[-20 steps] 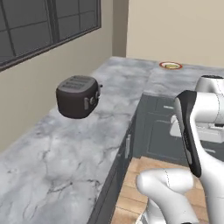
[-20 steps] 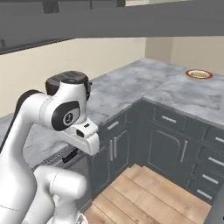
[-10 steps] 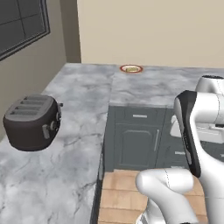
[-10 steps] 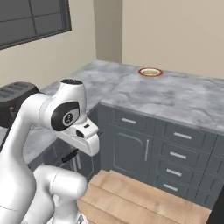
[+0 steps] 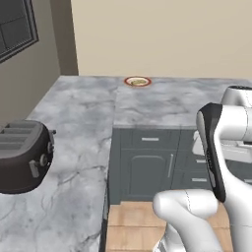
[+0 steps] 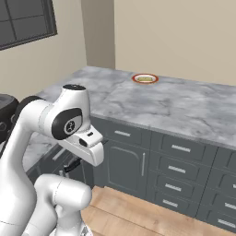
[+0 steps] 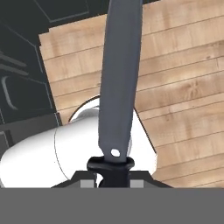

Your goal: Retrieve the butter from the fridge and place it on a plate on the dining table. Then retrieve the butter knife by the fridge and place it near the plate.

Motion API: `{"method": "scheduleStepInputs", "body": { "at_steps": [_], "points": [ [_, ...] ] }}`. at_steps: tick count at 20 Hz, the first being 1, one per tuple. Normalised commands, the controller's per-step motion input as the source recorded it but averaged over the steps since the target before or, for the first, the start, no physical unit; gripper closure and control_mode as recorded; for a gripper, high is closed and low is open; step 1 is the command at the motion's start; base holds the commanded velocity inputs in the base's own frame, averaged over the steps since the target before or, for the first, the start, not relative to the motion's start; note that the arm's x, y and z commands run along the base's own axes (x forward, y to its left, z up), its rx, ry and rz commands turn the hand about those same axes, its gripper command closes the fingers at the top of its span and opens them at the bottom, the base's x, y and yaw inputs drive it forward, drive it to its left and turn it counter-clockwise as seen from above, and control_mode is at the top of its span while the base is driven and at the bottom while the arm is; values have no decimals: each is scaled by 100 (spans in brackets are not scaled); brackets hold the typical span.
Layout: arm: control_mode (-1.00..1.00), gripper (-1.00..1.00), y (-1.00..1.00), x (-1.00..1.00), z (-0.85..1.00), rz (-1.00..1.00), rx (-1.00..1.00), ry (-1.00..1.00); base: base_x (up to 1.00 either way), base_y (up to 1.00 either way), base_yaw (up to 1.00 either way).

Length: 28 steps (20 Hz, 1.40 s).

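Observation:
My gripper is shut on the dark handle of the butter knife. Its grey blade points away from the hand, over the wooden floor. The arm is folded low in front of the base, above the floor. Far off, the white plate with a red-orange rim lies near the back edge of the dining table's grey-veined marble top. A small pale yellow piece, the butter, rests in the plate. The fridge is out of view.
A dark toaster stands on the marble counter to the left. Dark grey cabinets and drawers run under the counter ahead. Wooden floor lies between the base and the cabinets.
The base has turned, so the whole scene has slid: the toaster has gone to the left edge and the plate has come toward the middle. The knife stays in the grip.

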Motion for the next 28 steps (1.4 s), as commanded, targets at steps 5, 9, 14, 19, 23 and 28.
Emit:
{"method": "scheduleStepInputs", "body": {
  "at_steps": [5, 9, 14, 19, 23, 28],
  "points": [
    [100, 100, 0, 0, 0, 0, 0, 0, 43, -27, -6],
    [100, 100, 0, 0, 0, 0, 0, 0, 51, -28, -12],
    [100, 100, 0, 0, 0, 0, 0, 0, 63, -27, -22],
    [100, 100, 0, 0, 0, 0, 0, 0, 37, -41, -41],
    [100, 100, 0, 0, 0, 0, 0, 0, 24, -46, -54],
    [100, 100, 0, 0, 0, 0, 0, 0, 38, -21, -57]
  ]
}}
